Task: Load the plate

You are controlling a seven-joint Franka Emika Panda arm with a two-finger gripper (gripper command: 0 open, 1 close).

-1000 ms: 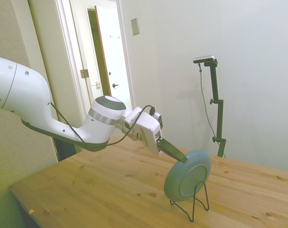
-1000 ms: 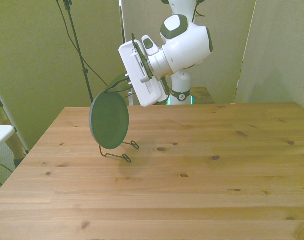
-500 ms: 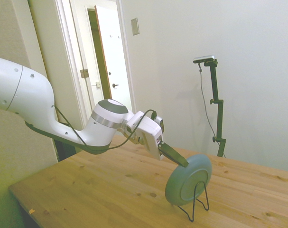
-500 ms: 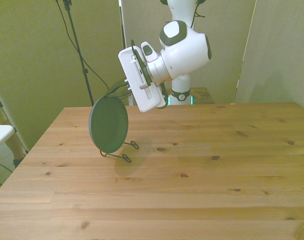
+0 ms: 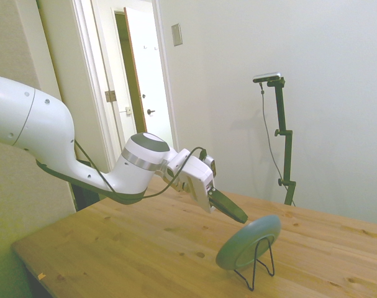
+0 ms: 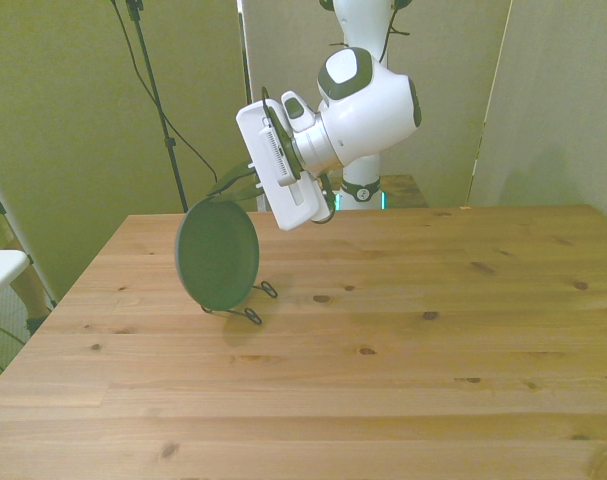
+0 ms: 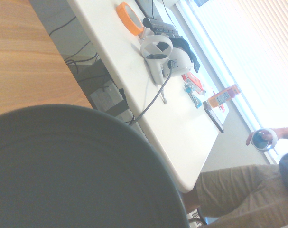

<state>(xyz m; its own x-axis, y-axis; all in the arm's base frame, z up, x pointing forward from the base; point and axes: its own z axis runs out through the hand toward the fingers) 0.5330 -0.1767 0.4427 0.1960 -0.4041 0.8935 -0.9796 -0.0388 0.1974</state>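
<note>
The plate (image 5: 249, 240) leans far back in the wire stand (image 5: 256, 264) on the surface (image 6: 383, 340). The end effector (image 5: 241, 218) sits just above its top rim, and how wide it is cannot be told. A bump could tip the plate out

So the plate (image 5: 247, 241) is a round, shallow dish in a muted grey-green, matte, with a raised rim. It's not lying flat, it's propped on edge and leaning back quite a lot, so from the side you mostly get the underside. In the front view it sits toward the front view's left, near the far side (image 6: 217, 253). Up close it's just a dark blurry curve (image 7: 77, 171).
</note>
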